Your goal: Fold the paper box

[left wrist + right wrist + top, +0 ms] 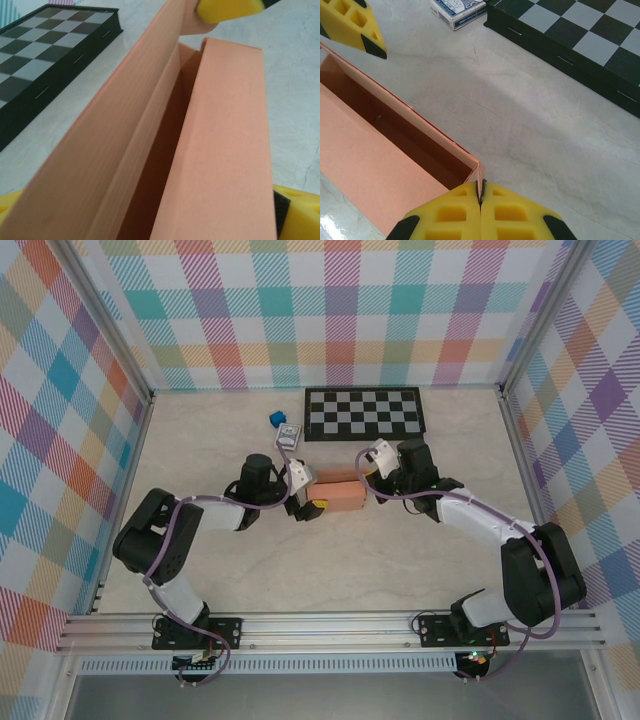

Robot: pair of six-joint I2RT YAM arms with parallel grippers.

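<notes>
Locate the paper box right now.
Top view: the paper box sits mid-table between the left pincer and right pincer, just near-side of the checkerboard.

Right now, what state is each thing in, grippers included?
paper box: partly folded, top open, flap raised.
left gripper: open, fingers either side of the paper box.
right gripper: shut on the paper box's wall edge.
chessboard: flat, squares up.
card pack: lying flat.
blue cube: resting on the table.
</notes>
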